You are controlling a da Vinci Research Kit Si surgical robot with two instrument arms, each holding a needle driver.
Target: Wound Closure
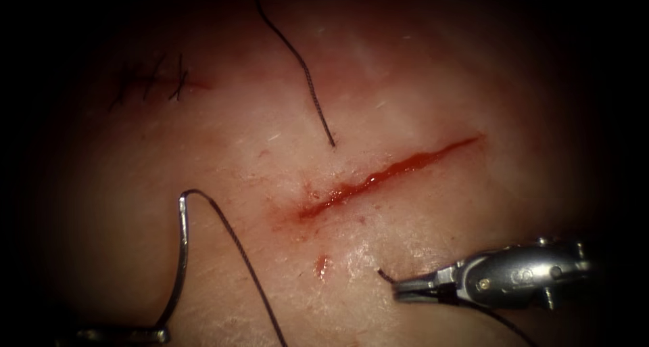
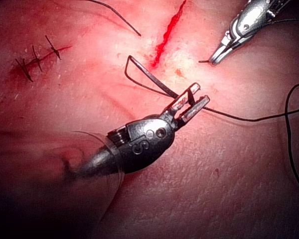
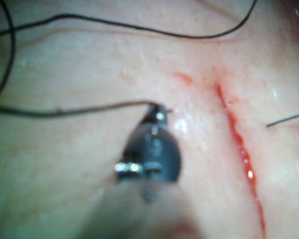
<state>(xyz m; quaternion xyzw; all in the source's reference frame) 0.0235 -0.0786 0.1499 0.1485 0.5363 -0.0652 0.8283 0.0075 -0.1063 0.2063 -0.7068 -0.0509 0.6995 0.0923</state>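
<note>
Needle (image 1: 181,252) lies free above the tissue (image 1: 433,76) at seven o'clock, left of the cut (image 1: 385,176); we see the left pincer (image 1: 122,335) clamped near its tip. The right pincer (image 1: 405,289) at four o'clock grips thread (image 1: 247,262). Thread runs over the tissue between them.

Light falls on the tissue (image 1: 419,83) from above and in front, strongest over its middle and fading outward on every side into a dark border (image 1: 27,184) (deepest at the far left and along the right edge). In the endoscope view, small wet glints (image 1: 351,256) shine on the near side. The left wrist view is lit hard and pale, with soft shadow lying over part of it.
</note>
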